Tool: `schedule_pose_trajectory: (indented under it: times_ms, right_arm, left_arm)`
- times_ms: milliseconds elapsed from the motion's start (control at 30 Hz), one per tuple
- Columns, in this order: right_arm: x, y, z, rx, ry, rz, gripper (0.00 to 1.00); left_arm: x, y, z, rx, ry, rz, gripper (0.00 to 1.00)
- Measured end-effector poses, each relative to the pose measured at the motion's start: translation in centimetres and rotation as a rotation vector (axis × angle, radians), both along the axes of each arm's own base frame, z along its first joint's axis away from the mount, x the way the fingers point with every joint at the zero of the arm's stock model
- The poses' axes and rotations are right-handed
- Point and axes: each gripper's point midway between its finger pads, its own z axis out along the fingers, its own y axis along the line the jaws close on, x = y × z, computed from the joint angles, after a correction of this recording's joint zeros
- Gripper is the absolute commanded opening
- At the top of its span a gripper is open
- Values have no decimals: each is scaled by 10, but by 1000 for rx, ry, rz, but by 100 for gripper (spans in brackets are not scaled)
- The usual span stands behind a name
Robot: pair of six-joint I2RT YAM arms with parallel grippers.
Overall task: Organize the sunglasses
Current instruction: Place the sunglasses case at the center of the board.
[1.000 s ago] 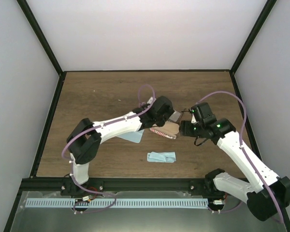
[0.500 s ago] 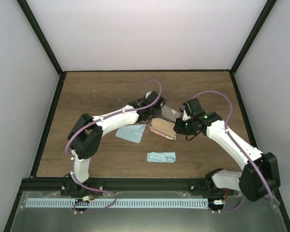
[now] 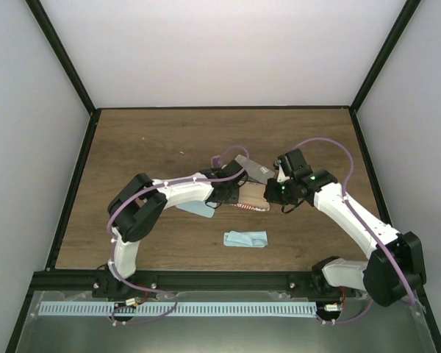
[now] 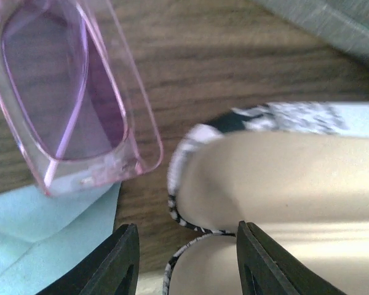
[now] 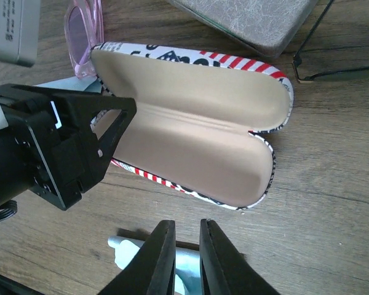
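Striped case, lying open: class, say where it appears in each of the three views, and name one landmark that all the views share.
Top external: the striped case lies near the middle of the picture.
Left wrist: it fills the lower right, seen from its rounded end.
Right wrist: it lies across the centre, lining up.
Shared landmark: the grey case just beyond it, at top right in the left wrist view and along the top edge in the right wrist view.
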Motion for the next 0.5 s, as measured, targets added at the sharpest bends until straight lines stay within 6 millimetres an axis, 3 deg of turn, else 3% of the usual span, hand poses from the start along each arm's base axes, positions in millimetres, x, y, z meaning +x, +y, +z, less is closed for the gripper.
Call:
schedule_pose_trajectory:
  times_ms: [200, 433, 500]
  right_arm:
    - [0, 0, 0, 2, 1, -4, 23]
    - [0, 1, 0, 4, 3, -1, 30]
    - [-2, 1, 0, 5, 9, 4, 37]
  left_arm:
    - [-15, 15, -4, 13, 27, -1, 55]
    - [-12, 20, 18, 4, -16, 19, 63]
    - [-7, 16, 26, -4, -37, 19, 72]
